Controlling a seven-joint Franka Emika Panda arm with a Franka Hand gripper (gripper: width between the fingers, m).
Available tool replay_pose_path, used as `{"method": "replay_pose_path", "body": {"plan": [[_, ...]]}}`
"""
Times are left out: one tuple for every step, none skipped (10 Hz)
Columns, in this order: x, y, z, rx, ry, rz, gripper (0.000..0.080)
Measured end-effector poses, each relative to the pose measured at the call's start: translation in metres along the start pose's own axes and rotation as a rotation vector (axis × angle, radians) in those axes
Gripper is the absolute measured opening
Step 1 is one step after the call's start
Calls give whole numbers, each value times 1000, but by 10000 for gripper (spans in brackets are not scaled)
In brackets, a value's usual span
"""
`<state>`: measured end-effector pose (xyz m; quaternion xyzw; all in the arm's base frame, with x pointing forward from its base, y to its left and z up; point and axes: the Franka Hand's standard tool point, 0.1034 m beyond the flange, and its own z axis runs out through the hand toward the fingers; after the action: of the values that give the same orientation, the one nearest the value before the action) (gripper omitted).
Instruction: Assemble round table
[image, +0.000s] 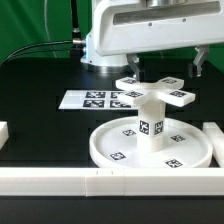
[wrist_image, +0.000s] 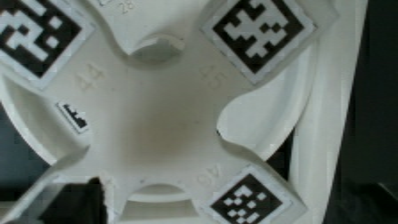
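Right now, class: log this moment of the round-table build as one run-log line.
stage: cross-shaped piece atop thick short cylinder | cylinder upright in round disc | gripper: visible above cross | marker board behind

readable text: engraved numbers on the cross | square tags (image: 152, 126) beside them

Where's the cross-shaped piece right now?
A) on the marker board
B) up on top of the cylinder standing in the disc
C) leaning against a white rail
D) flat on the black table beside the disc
B: the cross-shaped piece sits atop the cylinder, which stands upright in the centre of the round disc.
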<state>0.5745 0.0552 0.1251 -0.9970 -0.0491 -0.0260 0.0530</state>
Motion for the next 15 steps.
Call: {"method": "replay_pose_path", "body": {"plan": [[0,0,0,0,-1,-59,649],[0,0,0,0,-1,-95,649],[0,1,0,0,-1,-173,649],[0,2,0,-2,-1,-263,649],[0,3,0,-22,-6,-455,649],[0,4,0,-32,-20,-603,649],[-2,5,0,-41,-37,-758,649],[-3,3,2,-49,-50,-872,649],[-4,3,4,-51,-59,-942,649],[-4,5,3,-50,-61,-1001,649],[-4,6,3,-50,-63,-1034,649],[-4,8,3,-54,-70,-1117,649],[-4,9,3,-53,-74,-1184,649],[-5,10,4,-53,-76,-1233,649],[-6,12,4,-61,-80,-1336,649]]}}
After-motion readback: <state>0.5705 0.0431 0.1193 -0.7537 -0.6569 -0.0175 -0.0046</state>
